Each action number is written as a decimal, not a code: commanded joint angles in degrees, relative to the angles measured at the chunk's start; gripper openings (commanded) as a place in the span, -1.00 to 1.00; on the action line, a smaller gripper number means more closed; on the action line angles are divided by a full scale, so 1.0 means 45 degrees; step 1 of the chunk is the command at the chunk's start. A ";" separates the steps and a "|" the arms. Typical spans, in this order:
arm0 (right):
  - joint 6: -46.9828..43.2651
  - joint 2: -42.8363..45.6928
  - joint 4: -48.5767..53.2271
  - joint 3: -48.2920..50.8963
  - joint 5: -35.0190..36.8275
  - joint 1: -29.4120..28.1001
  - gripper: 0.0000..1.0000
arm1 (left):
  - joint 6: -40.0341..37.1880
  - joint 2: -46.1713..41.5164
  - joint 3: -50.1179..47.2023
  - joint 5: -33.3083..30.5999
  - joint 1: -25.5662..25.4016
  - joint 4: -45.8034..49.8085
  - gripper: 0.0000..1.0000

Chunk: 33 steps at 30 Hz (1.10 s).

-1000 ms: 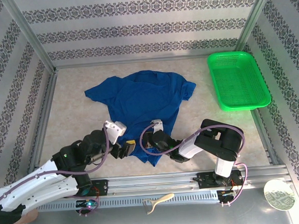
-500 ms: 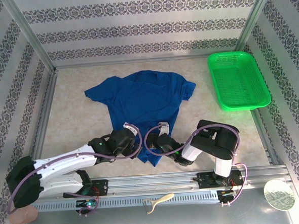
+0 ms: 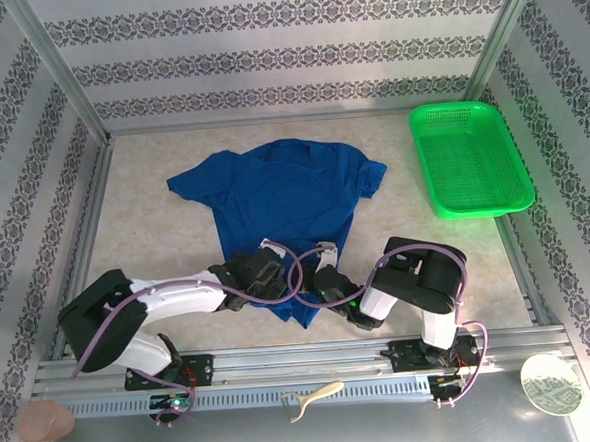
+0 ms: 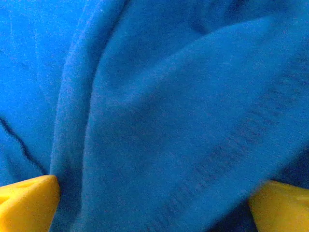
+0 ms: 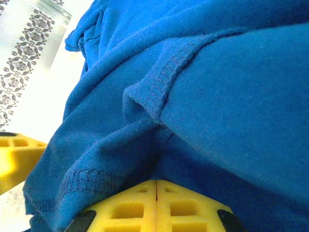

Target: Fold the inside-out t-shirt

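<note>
Inside-out t-shirt (image 3: 284, 197) lies spread on the pale surface (image 3: 145, 230) in the top view, collar away from the arms. A green basket (image 3: 467, 165) sits well apart on the right. The left tool (image 3: 271, 280) and right tool (image 3: 324, 279) are both at the near hem, close together.

Left wrist view: blue cloth (image 4: 169, 111) lies between the left tool's (image 4: 154, 208) 2 yellow fingertips (image 4: 29, 203), which are spread wide.

Right wrist view: the right tool (image 5: 157, 198) has its pads pressed together, and a fold of the shirt (image 5: 231, 96) runs into the seam between them.
</note>
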<state>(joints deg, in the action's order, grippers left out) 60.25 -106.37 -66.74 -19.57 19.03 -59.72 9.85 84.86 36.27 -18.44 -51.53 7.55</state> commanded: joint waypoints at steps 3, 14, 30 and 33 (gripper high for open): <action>0.0267 -0.0177 0.0105 0.0419 0.0237 0.0114 -1.00 | -0.0490 0.1006 0.0682 -0.1355 0.0597 -0.1427 0.99; 0.0416 -0.0400 0.0067 0.0494 0.0236 0.0089 -1.00 | -0.1036 0.0660 0.0752 -0.0232 0.0845 -0.2616 -0.51; -0.2320 0.3490 0.2338 0.0086 -0.0214 -0.1285 -1.00 | -0.1143 -0.3347 0.2775 0.3534 0.0978 0.1574 -1.00; -0.3347 0.4718 0.4521 -0.1071 0.0366 -0.2011 -1.00 | -0.1075 -0.3701 0.3277 0.4261 0.0981 0.2284 -1.00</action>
<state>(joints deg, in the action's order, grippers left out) 52.03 -89.23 -56.34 -20.10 18.24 -66.48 5.54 69.56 48.97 -5.17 -47.88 10.63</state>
